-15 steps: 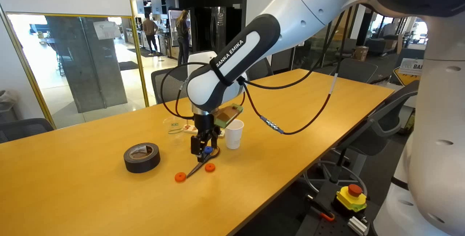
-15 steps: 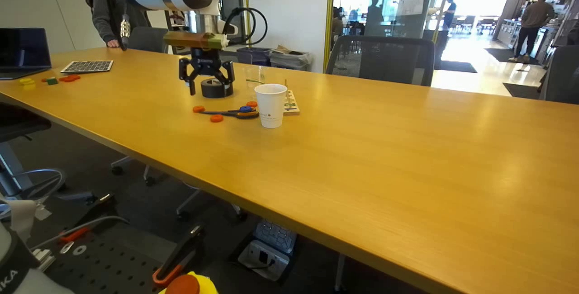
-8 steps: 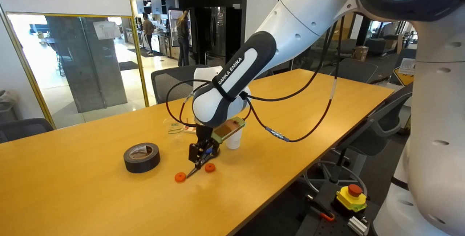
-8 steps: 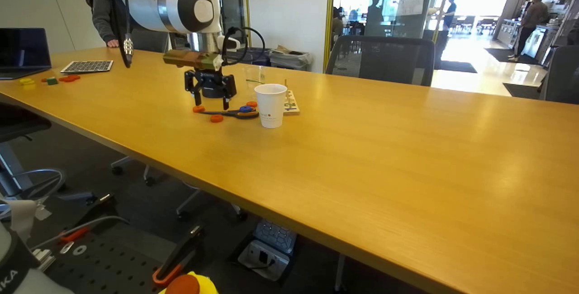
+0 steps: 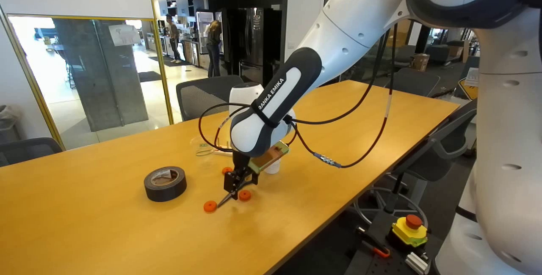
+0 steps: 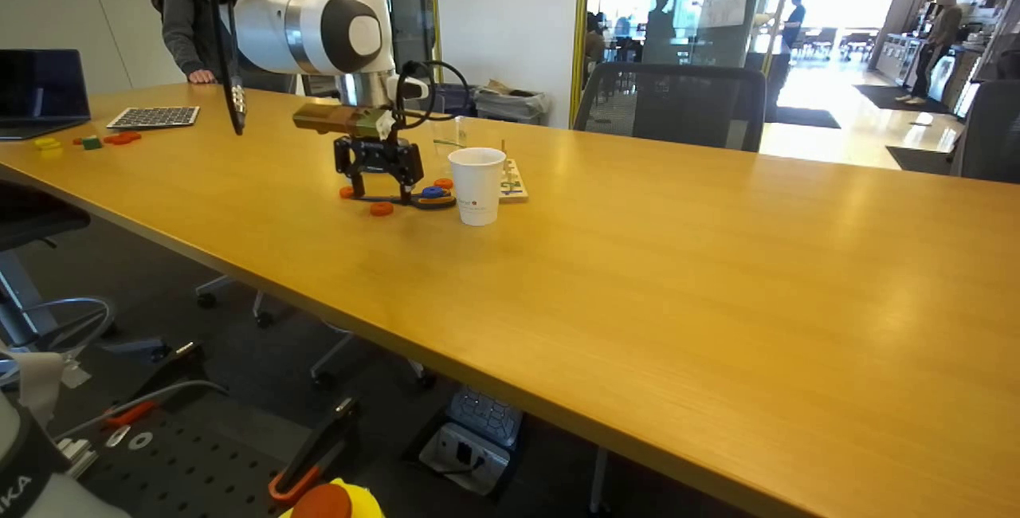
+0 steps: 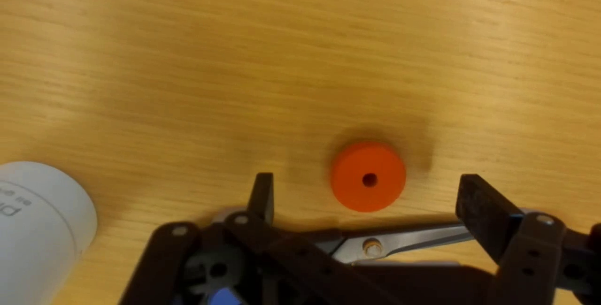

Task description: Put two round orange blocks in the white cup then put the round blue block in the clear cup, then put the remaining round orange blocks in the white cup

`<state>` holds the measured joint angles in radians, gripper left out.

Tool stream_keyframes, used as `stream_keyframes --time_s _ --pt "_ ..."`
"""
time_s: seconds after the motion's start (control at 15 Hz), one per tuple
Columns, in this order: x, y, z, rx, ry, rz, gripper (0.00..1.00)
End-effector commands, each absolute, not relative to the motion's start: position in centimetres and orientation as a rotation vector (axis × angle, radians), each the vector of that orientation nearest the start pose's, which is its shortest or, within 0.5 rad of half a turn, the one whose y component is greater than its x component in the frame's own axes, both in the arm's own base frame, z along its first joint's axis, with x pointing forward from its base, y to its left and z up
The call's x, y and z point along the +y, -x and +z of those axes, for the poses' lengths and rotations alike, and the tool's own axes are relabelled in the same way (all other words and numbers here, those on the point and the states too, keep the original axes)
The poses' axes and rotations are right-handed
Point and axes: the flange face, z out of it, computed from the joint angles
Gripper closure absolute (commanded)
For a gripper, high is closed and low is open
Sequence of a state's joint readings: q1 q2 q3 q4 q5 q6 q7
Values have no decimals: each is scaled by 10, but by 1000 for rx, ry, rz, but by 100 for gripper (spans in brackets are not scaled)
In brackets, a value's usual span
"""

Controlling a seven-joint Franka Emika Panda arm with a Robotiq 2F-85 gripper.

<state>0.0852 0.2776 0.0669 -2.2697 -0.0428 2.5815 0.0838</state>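
Your gripper stands spread wide, holding nothing; in the wrist view a round orange block lies flat on the table between its fingertips, just beside the scissors. Expect it light, stiff, hardly fragile, perhaps slippery; pinch its rim at opposite sides, avoiding the scissors. The table looks level, faintly glossy; a mesh chair stands beyond.

In exterior view: white tapered cup upright on tan wooden table, right of orange-handled metal scissors. Colourless clear cup behind. Round blue block at scissors' handles, on or behind unclear. Round orange block before scissors; second orange block left, near tip; third orange block behind blue. In exterior view: round black tape roll left of scissors.
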Motion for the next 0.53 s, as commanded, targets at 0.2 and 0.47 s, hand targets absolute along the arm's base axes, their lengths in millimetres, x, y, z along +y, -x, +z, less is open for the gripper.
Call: stream_keyframes --time_s 0.2,0.47 --pt "87 -538 235 -136 3168 -76 0" --pt "90 -538 234 -137 3173 -72 0"
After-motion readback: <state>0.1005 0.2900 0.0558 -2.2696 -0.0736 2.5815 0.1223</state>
